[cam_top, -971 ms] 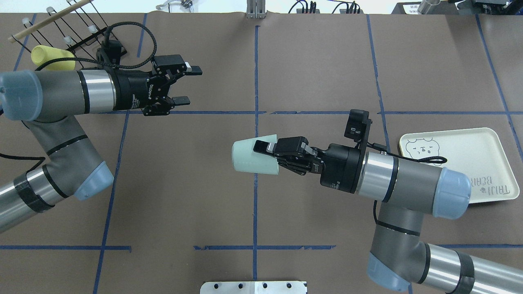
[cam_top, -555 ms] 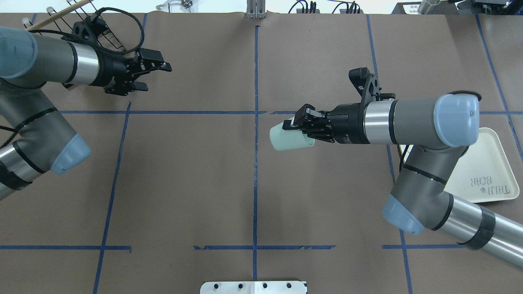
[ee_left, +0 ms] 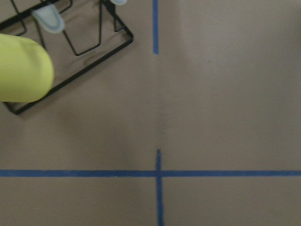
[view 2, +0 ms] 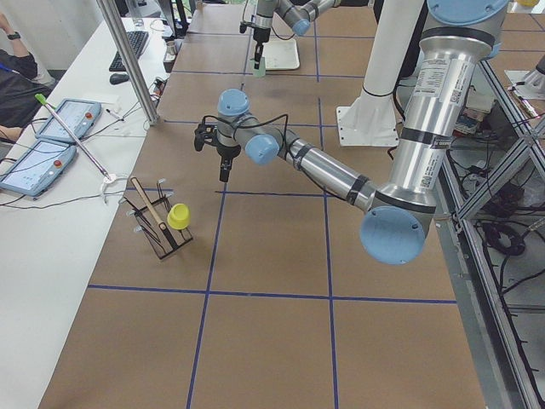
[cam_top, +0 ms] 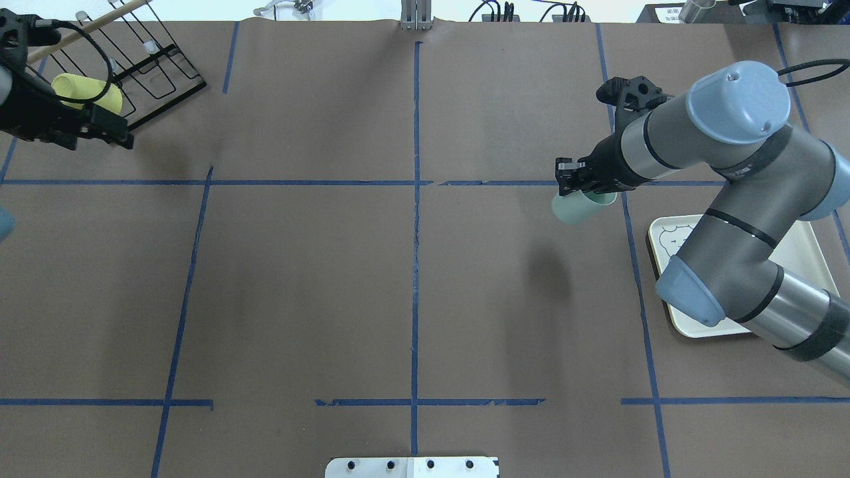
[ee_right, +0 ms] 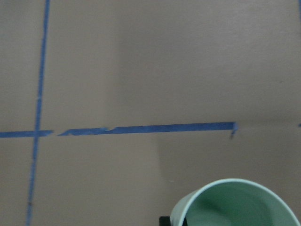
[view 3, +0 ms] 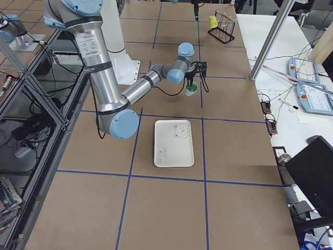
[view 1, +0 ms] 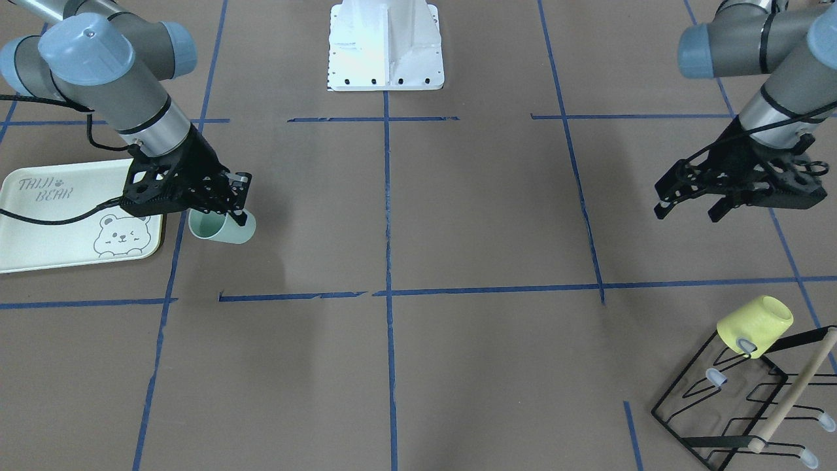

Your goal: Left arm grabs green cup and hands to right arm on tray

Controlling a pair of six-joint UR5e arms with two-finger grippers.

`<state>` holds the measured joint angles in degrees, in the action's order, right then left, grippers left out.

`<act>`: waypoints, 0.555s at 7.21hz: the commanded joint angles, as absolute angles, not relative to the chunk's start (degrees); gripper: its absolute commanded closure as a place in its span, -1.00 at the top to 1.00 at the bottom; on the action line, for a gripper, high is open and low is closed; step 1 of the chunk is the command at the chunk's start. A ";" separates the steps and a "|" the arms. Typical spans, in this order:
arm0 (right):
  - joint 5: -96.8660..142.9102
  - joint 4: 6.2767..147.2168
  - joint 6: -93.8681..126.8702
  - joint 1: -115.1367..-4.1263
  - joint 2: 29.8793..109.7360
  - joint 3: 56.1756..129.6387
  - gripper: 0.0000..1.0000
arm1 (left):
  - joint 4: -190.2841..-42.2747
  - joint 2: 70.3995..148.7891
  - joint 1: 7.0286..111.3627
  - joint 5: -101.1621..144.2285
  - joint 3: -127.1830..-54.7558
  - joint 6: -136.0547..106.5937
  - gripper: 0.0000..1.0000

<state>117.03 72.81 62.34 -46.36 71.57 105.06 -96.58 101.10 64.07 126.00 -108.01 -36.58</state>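
My right gripper [cam_top: 579, 187] is shut on the rim of the pale mint-green cup [cam_top: 575, 208], one finger inside the mouth. It points down and holds the cup above the table, its mouth up in the right wrist view [ee_right: 235, 202]. In the front view the cup [view 1: 222, 230] hangs just beside the edge of the cream bear tray [view 1: 59, 235], not over it. The right arm hides part of the tray [cam_top: 800, 249] from overhead. My left gripper [view 1: 688, 210] is open and empty, far off near the rack; it also shows at the left edge of the overhead view [cam_top: 109, 129].
A yellow cup [view 1: 755, 326] sits on a peg of the black wire rack [view 1: 732, 399] at the table's far left corner; the left wrist view shows it too [ee_left: 23, 68]. A white base plate [view 1: 386, 46] lies at the robot's side. Blue tape lines cross the brown table.
The right arm carried the green cup to the right, towards the tray, and turned its gripper downward. The left arm drew back left to the rack, still open.
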 commanded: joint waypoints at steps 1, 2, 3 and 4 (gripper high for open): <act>117.24 79.10 41.84 -52.70 80.29 107.40 -0.82 | -74.50 99.50 71.68 126.82 -111.71 -8.54 1.00; 118.73 79.01 34.09 -56.48 83.29 107.23 -0.82 | -75.05 94.97 75.98 127.26 -111.71 -6.52 1.00; 122.83 79.01 28.45 -61.21 85.76 107.23 -0.82 | -77.41 89.70 78.98 130.83 -111.71 -1.98 1.00; 126.00 78.40 25.08 -64.30 88.30 107.31 -0.81 | -78.13 86.60 83.80 134.87 -110.14 3.20 1.00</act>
